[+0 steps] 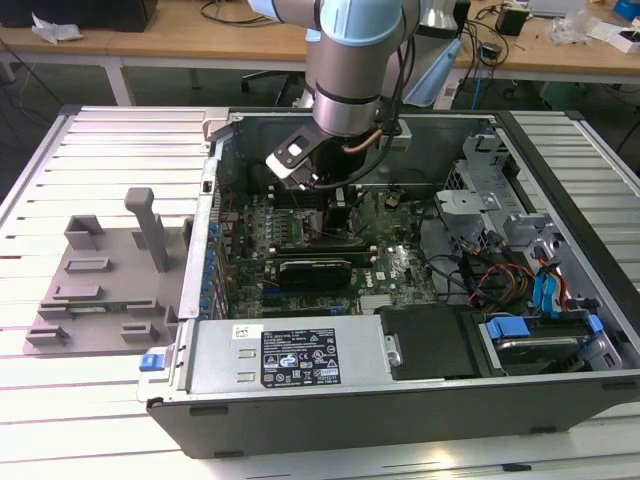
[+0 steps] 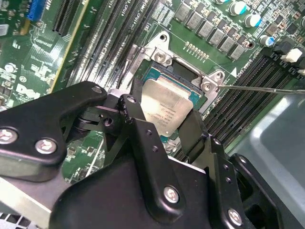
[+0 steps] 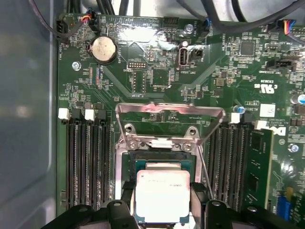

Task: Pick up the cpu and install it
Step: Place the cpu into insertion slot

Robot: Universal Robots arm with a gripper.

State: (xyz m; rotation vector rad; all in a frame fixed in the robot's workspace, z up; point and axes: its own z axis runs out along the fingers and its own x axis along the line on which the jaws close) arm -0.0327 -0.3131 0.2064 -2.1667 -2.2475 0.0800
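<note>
Gripping the cpu by two opposite edges, the gripper has its black fingers closed on the chip, one on each side, as both wrist views show. The cpu's silvery-white top plate faces the cameras, and the chip hangs directly over the socket on the green motherboard. Whether its underside already touches the socket bed cannot be told. The socket's metal load plate stands swung open on the far side of the socket from the gripper, and the thin wire lever is released and juts out to one side. Rows of black memory slots run along both sides of the socket, and a round coin cell sits further off on the board. In the exterior view the arm reaches down into the open computer case, which lies on its side on a white slatted table. A grey plastic tray rests on the table at the exterior view's left of the case, well apart from the gripper.
</note>
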